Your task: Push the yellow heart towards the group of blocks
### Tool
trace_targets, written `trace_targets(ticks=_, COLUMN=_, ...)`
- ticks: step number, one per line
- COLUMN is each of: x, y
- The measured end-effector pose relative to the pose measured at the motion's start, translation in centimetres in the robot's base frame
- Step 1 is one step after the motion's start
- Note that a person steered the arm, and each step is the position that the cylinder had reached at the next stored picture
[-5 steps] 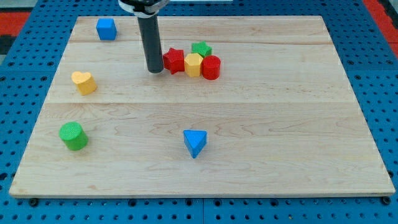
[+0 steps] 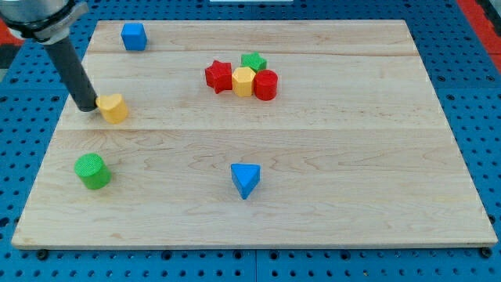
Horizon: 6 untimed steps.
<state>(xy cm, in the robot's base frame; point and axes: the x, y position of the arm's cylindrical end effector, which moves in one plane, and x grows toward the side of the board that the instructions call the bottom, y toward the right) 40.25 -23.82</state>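
Note:
The yellow heart (image 2: 114, 108) lies at the board's left. My tip (image 2: 84, 107) is down on the board right at the heart's left side, touching it or nearly so. The group of blocks sits at the upper middle: a red star (image 2: 219, 76), a yellow hexagon-like block (image 2: 243, 81), a green star (image 2: 254, 62) and a red cylinder (image 2: 265, 84), packed close together. The heart is well to the left of this group.
A blue cube (image 2: 134, 36) stands at the upper left. A green cylinder (image 2: 92, 171) is at the lower left, below the heart. A blue triangle (image 2: 246, 179) lies at the lower middle. The wooden board (image 2: 352, 157) rests on a blue pegboard.
My tip has moved from beside the red star far left to the yellow heart's left side. The heart has shifted a little to the right.

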Motion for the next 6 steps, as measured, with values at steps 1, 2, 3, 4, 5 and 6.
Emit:
trace_targets(ticks=1, x=0.3, y=3.3)
trace_targets(ticks=2, x=3.2, y=5.1)
trace_targets(ticks=3, x=5.1, y=5.1)
trace_targets(ticks=4, x=5.1, y=8.1)
trace_targets(ticks=5, x=3.8, y=8.4)
trace_targets(ticks=6, x=2.7, y=8.5)
